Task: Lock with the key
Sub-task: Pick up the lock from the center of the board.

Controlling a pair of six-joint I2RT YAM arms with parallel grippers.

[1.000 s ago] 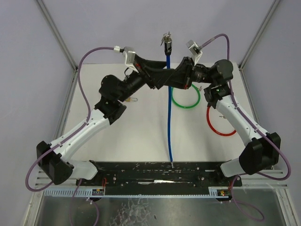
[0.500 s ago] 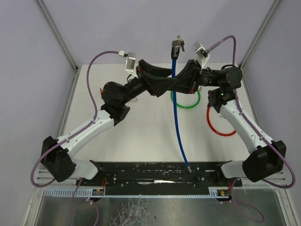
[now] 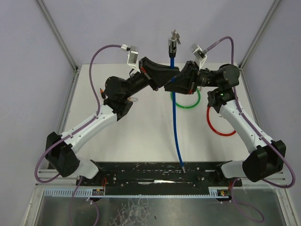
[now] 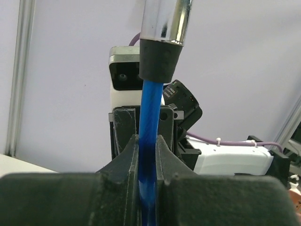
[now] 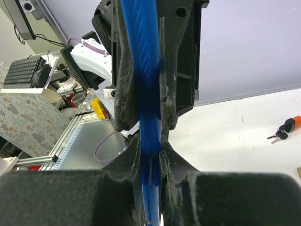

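Note:
A blue cable lock point(image 3: 175, 113) hangs upright between both arms above the table. Its black and chrome lock head point(image 3: 172, 43) is at the top, with a key point(image 3: 175, 34) sticking out of it. The cable's metal tip point(image 3: 181, 165) dangles near the arm bases. My left gripper point(image 3: 167, 77) is shut on the cable point(image 4: 149, 113) just below the lock head point(image 4: 162, 37). My right gripper point(image 3: 180, 81) faces it and is shut on the same cable point(image 5: 141, 47) right beside it. In the right wrist view the left gripper's fingers point(image 5: 123, 70) clamp the cable directly above my right gripper point(image 5: 150, 155).
A green cable ring point(image 3: 186, 105) and a red one point(image 3: 219, 127) lie on the white table under the right arm. A spare key with an orange fob point(image 5: 284, 132) lies on the table near the left arm point(image 3: 135, 99). Frame posts stand at the back corners.
The left gripper has closed on the blue cable, which it only stood around before. Both arms lifted and shifted, and the lock head swung right and then back left.

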